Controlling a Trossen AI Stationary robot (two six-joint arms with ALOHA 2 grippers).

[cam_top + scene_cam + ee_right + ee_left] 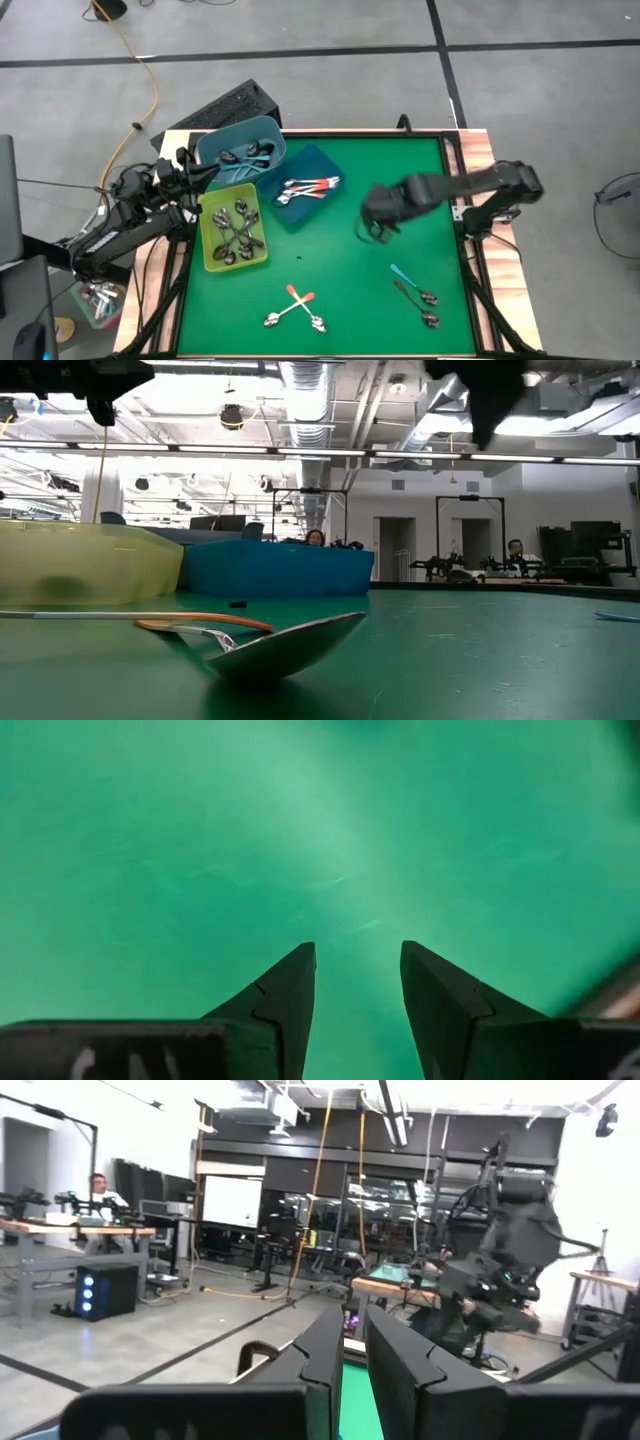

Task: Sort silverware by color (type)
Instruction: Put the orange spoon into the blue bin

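Note:
Two orange-handled spoons (296, 304) lie crossed near the table's front edge; the low view shows one bowl (285, 645) close up. A teal-handled spoon (408, 282) and a dark spoon (418, 305) lie at the front right. My right gripper (372, 230) (358, 955) hangs open above bare green table at the middle, pointing steeply down, with nothing between its fingers. My left gripper (207, 171) (350, 1325) waits shut at the table's far left, beside the light blue bin (262, 130), pointing about level.
The light blue bin holds teal-handled spoons. A dark blue bin (318, 160) holds orange-handled spoons. A yellow-green bin (207, 232) holds silver spoons. All three stand at the far left. Bare green mat lies around the right gripper. Raised rails edge the table.

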